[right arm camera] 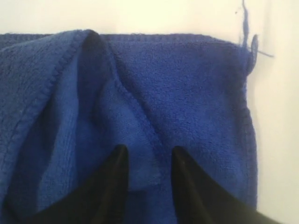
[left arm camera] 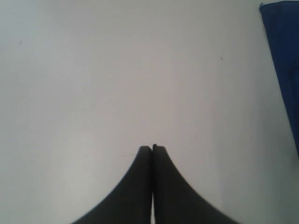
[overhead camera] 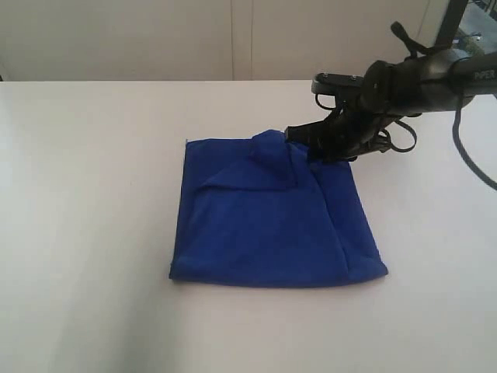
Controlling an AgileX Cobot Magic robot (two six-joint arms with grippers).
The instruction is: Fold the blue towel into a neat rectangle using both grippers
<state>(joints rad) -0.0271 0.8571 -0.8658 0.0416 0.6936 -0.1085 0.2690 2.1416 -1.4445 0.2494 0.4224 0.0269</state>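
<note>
So the blue towel point(overhead camera: 264, 233) is lying pretty much in the middle of the white table point(overhead camera: 93, 194), well away from every edge. It's already doubled over into a chunky near-square rather than a long strip. It's not tidy yet though. There's a raised hump point(overhead camera: 272, 148) of fabric standing up along the towel's far edge, and a layered flap with a crease point(overhead camera: 335, 225) runs from the far side toward the near side along the right-hand part.

The right gripper point(overhead camera: 299, 134) is sitting right at that far edge, just beside the hump. From its own wrist camera the two dark fingers point(right arm camera: 117, 177) are clearly spread, with a ridge of cloth showing in the gap between them. It doesn't look pinched to me, so I'd call that one open and holding nothing. A loose thread point(right arm camera: 247, 42) is dangling off one towel corner too.

The left gripper point(left arm camera: 153, 148) is fully closed, fingers pressed together with nothing in them. It's over bare table with only the towel's side edge peeking into its view, and the exterior camera doesn't catch it at all.

My read is that whatever comes next hinges on that hump. It's directly ahead of the right jaws, so the right arm is way closer. The left would have to travel across to the towel's left side before both could square it up.
</note>
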